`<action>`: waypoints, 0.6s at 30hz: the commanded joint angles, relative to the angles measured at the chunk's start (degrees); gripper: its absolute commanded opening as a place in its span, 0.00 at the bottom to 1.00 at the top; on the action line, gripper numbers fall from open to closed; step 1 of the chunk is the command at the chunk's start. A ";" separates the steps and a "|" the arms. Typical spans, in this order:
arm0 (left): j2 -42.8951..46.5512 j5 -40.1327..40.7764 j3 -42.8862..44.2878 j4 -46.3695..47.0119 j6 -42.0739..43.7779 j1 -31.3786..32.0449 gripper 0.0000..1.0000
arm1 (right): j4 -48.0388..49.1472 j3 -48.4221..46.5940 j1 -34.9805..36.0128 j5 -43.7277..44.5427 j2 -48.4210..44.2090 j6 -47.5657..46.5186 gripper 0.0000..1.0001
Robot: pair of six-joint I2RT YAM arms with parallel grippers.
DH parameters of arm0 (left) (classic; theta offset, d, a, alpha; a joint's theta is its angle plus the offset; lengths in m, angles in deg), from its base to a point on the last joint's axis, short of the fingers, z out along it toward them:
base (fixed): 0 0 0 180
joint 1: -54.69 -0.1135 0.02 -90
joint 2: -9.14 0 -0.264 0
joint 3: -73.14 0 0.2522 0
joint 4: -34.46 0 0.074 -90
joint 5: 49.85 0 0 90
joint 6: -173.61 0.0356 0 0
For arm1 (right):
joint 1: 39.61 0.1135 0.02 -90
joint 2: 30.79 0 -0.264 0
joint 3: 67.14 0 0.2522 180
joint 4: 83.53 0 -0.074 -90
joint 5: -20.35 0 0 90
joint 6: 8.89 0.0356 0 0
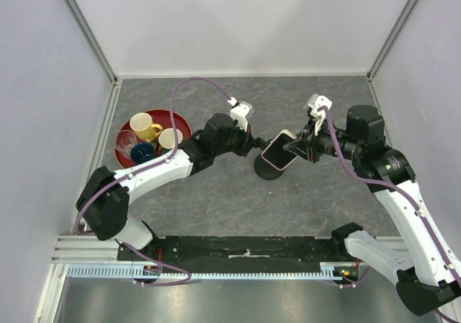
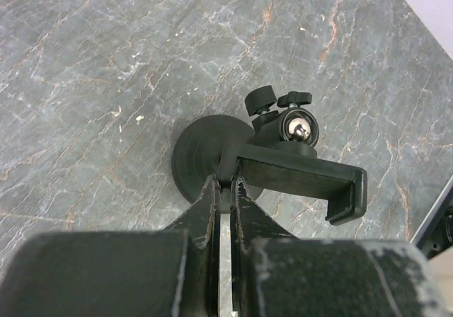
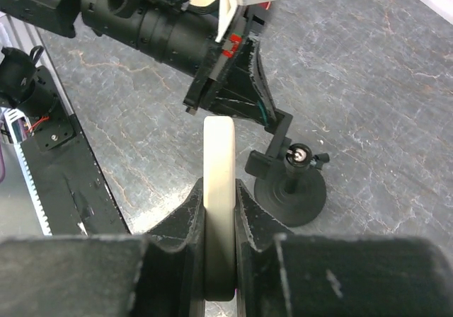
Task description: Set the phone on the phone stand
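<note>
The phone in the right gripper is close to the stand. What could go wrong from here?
1. The right gripper holds the phone by one end only, so it may twist or slip when pressed into the cradle.
2. The left gripper pinches just one end of that cradle; a push may swivel it on the ball joint or tip the phone stand.

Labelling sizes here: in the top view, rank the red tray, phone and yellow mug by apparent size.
1. red tray, largest
2. phone
3. yellow mug, close to it; the phone is raised nearer the camera, so unsure
</note>
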 commanded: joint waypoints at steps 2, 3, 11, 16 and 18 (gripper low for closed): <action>4.53 2.71 -0.38 -4.19 3.92 -0.19 0.02 | 6.27 -3.16 0.04 9.35 -0.48 6.01 0.00; 4.71 2.62 -0.03 -4.10 4.36 -0.19 0.02 | 6.96 -3.16 -0.05 11.12 -0.39 9.95 0.00; 6.82 11.22 -0.63 0.54 10.43 3.50 0.02 | 10.40 -2.11 0.04 15.80 1.45 18.69 0.00; 9.19 15.71 -4.33 3.54 11.22 4.38 0.02 | 9.35 -4.56 0.04 15.97 4.61 21.32 0.00; 10.16 16.68 -5.03 4.59 11.39 4.73 0.02 | 7.07 -5.71 0.21 16.41 6.55 21.67 0.00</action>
